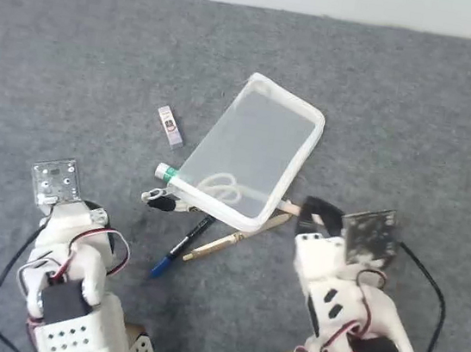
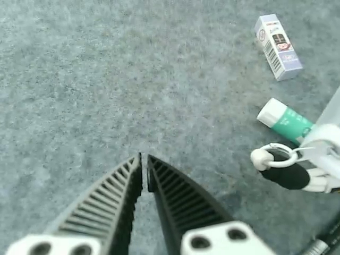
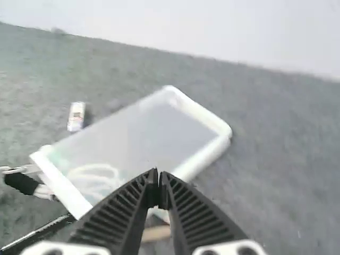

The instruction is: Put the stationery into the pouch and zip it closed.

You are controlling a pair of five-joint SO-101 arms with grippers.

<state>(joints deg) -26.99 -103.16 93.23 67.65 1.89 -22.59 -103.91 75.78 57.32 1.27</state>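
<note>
Barely begun: the pouch point(image 1: 261, 149) lies flat on the grey mat point(image 1: 418, 105) with the stationery you are to pack all outside it. A small box point(image 1: 170, 127) lies apart from the pouch's long side. A green-and-white tube point(image 1: 165, 171) pokes out at its corner, and a blue pen point(image 1: 181, 247) and a pencil point(image 1: 231, 239) lie just beside its near edge. By the look of it, all the packing and the zipping are left to you.

Your left gripper point(image 2: 144, 157) hangs over bare mat, well clear of the pouch, jaws all but together on nothing. Your right gripper point(image 3: 158, 173) is moving in the air just off the pouch's near right corner, jaws pressed together and empty too.

Hard to make out:
- whether the zip is open
- what the pale loop point(image 1: 221, 187) seen through the pouch is
- how far the tube runs beneath the pouch
- whether the black piece point(image 2: 289, 176) with a ring at the pouch's corner is a pull tab or one more item
</note>
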